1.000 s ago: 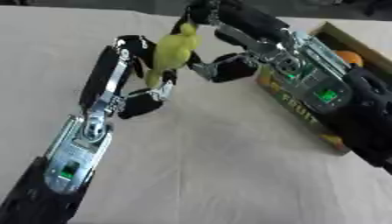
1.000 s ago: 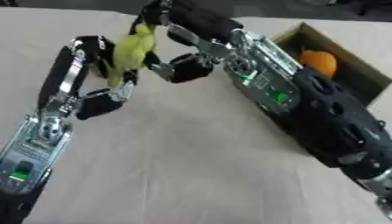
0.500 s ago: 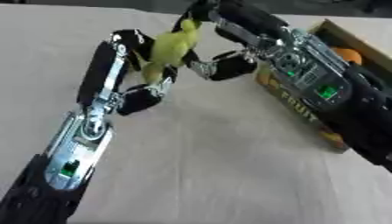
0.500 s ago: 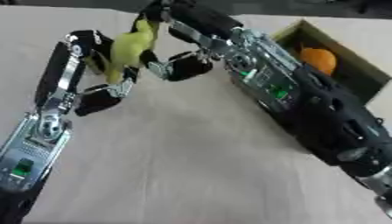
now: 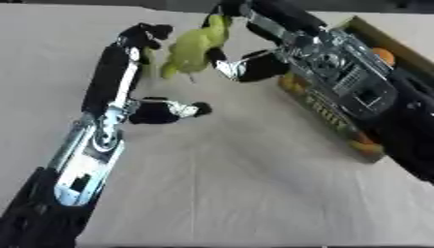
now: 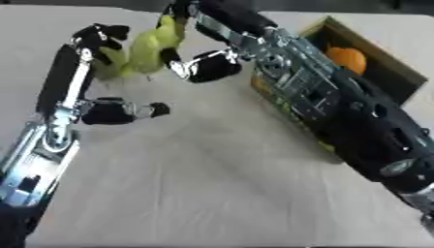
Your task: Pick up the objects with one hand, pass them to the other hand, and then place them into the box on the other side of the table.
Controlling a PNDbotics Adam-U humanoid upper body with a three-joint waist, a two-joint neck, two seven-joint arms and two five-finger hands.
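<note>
Handover above the bench [image 5: 212, 193].
My right hand [image 5: 241, 68] fingers clasp the yellow-green object [image 5: 191, 48]; my left hand [image 5: 140, 46] fingers are spread beside it; the box [image 6: 398, 72] holds an orange fruit [image 6: 346, 58].

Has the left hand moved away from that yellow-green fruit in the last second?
No. The left hand has only opened its fingers, leaving the yellow-green fruit with the right hand.

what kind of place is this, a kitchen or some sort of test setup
Most likely a robot test bench, not a kitchen. A bare beige table holds only a cardboard fruit box with an orange fruit inside, while the left hand and right hand meet around a yellow-green object.
</note>
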